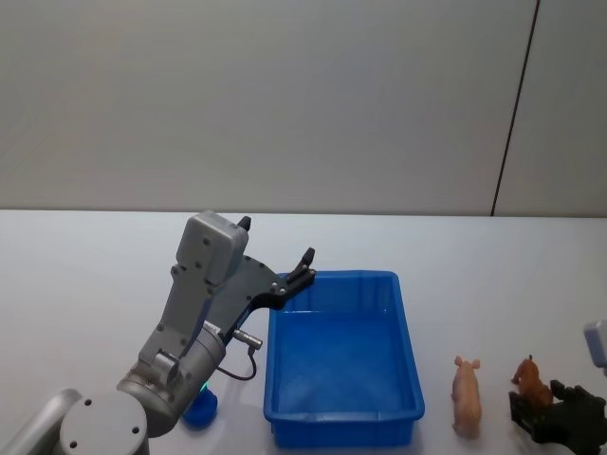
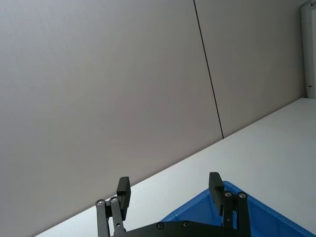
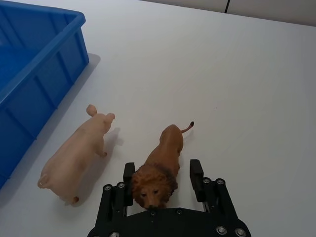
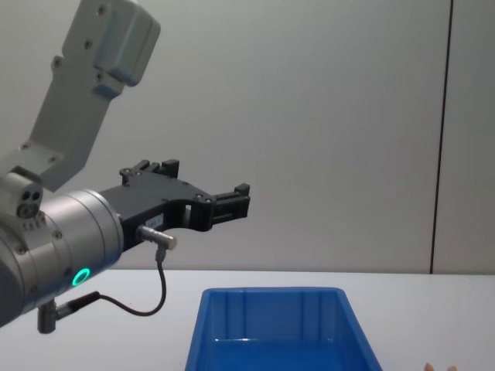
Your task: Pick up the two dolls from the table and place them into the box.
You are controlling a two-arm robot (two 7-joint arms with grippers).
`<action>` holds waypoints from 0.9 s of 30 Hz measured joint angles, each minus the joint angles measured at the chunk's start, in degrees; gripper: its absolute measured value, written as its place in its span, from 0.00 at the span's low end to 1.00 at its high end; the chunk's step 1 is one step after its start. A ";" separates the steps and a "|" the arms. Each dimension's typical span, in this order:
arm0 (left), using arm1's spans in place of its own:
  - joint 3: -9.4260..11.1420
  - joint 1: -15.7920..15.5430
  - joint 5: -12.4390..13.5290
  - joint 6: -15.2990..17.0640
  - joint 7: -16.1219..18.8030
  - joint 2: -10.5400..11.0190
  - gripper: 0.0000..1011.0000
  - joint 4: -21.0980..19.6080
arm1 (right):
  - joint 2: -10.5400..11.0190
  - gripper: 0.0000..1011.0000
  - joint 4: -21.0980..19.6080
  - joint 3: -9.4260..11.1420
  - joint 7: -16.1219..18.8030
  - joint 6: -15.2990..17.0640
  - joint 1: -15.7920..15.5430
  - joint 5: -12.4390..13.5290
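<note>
A reddish-brown lion doll (image 3: 163, 158) stands on the white desk (image 1: 95, 275) to the robot's right of the blue box (image 1: 341, 276). The right end effector (image 3: 163, 167) straddles its head, fingers spread. A pale pink pig doll (image 3: 79, 155) stands just beside the lion, between it and the box. The left end effector (image 2: 169, 180) hangs wide and empty above the box's far left corner. A small blue toy (image 1: 201, 409) sits beside the box's near left corner.
</note>
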 joint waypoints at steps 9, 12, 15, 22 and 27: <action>0.00 0.00 0.00 0.00 0.00 0.00 0.99 0.00 | 0.17 0.43 -0.67 0.23 0.00 -0.54 -0.53 -0.06; 0.00 0.00 0.00 0.00 0.00 0.00 0.99 0.00 | 0.21 0.43 -0.98 0.25 -0.04 -1.10 -0.68 -0.37; 0.00 0.00 0.00 0.00 0.00 0.00 0.99 0.00 | 0.22 0.43 -1.41 0.25 -0.21 -2.11 -0.82 -0.96; 0.00 0.00 0.00 0.00 0.00 0.00 0.99 0.00 | -0.14 0.43 -2.76 0.07 -0.40 -5.22 -0.40 -2.90; 0.00 0.00 0.00 0.00 0.00 0.00 0.99 0.00 | -0.67 0.43 -3.43 -0.18 0.68 -6.52 0.67 -3.98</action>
